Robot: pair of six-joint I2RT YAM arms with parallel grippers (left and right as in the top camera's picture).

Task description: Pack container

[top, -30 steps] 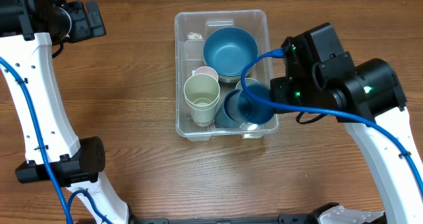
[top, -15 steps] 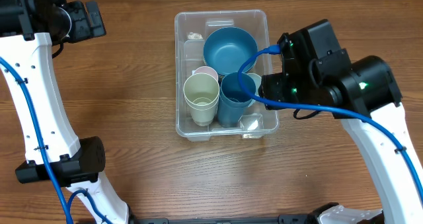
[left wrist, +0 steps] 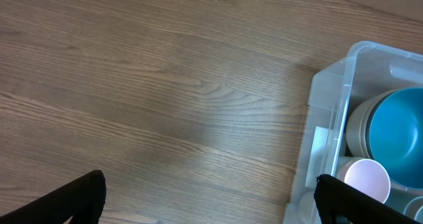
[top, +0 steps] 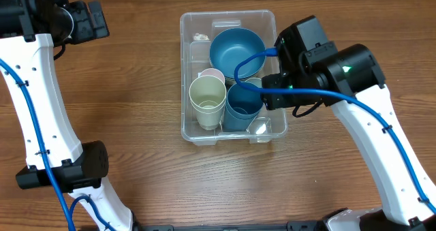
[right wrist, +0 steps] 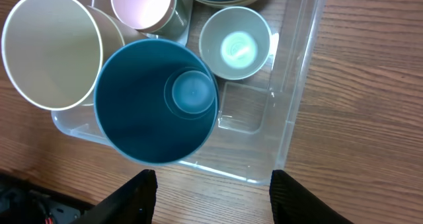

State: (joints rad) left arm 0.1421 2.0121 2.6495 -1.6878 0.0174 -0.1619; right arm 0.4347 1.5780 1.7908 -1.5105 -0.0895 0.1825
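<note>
Right gripper (right wrist: 215, 191) spread, empty, above the blue cup (right wrist: 156, 102); lift crooked and you topple it in the container (right wrist: 294, 105); left gripper (left wrist: 211, 203) spread too.

Robotics lab or test bench, prob. not a home: white left arm (top: 33, 101) & right arm (top: 373, 139) w/ black joints, loose blue cable (top: 313, 90), green light (top: 348, 69) on the right one, over a wood-grain table (top: 136, 163). Props: clear plastic bin (top: 185, 132) w/ cups (top: 208, 98) & bowl (top: 236, 50).

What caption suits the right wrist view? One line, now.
Right tool open over the container, a blue cup upright inside beside a cream cup.
</note>
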